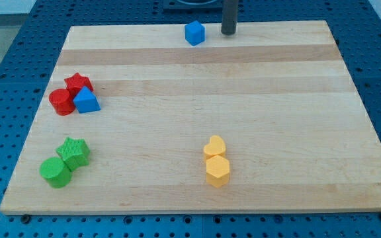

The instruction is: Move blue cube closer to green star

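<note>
The blue cube (194, 32) sits near the board's top edge, a little left of centre. The green star (74, 151) lies at the lower left, touching a green cylinder (55, 172). My tip (229, 32) is the lower end of the dark rod at the view's top. It stands just right of the blue cube, with a small gap between them.
A red star (78, 83), a red cylinder (62, 102) and a blue triangular block (86, 101) cluster at the left. A yellow heart (214, 146) and a yellow hexagon (217, 170) sit at lower centre. The wooden board (276, 119) rests on a blue pegboard table.
</note>
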`<state>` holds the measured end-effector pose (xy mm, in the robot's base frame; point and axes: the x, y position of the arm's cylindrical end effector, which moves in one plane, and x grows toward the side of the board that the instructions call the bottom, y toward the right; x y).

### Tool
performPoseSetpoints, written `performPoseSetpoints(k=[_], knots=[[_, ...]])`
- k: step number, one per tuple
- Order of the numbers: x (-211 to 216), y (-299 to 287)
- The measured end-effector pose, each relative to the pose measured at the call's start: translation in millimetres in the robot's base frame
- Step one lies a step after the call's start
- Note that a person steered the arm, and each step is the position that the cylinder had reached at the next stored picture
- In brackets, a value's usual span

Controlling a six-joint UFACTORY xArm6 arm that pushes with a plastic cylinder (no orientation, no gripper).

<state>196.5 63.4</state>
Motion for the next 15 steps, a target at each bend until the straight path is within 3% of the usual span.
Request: performPoseSetpoints(k=[4, 15], knots=[[11.1, -68.4], [260.3, -159.5]])
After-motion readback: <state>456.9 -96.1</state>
